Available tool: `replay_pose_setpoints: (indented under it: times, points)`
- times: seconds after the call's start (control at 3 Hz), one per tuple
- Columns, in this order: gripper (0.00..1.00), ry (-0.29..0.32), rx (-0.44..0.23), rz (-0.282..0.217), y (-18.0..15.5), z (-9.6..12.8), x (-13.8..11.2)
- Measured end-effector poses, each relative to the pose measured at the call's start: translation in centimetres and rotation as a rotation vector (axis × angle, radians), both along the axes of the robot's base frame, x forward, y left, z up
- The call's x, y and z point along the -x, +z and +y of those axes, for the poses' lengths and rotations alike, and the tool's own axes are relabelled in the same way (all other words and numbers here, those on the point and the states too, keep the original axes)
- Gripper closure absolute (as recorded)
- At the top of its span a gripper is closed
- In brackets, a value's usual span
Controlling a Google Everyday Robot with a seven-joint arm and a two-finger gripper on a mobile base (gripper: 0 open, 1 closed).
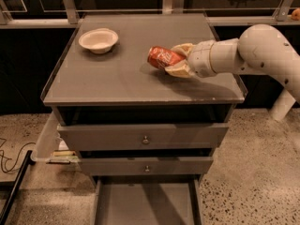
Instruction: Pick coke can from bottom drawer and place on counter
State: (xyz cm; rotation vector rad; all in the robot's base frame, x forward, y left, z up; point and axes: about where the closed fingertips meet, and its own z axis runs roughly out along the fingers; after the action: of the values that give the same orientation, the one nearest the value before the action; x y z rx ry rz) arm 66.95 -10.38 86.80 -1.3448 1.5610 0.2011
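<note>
The hand (177,60), pinching the coke can (161,57) tilted on its side over the worktop (117,86) to the right of the white bowl (98,40), may release it sideways, so it could roll away from the bowl and off the rim.

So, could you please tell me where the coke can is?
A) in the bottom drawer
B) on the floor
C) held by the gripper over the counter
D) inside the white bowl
C: the gripper holds the coke can, fingers closed on it, over the counter.
</note>
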Motion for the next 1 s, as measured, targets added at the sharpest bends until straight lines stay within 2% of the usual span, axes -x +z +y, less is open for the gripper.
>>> replay_pose_setpoints:
  times: [0.33,0.67,1.0]
  points:
    - [1.0,0.004,-0.004,0.037,-1.4,0.58,-0.32]
    - [0.81,0.004,-0.004,0.038,-1.41,0.59,-0.32]
    - [0.58,0.005,-0.004,0.038,-1.41,0.6,-0.32]
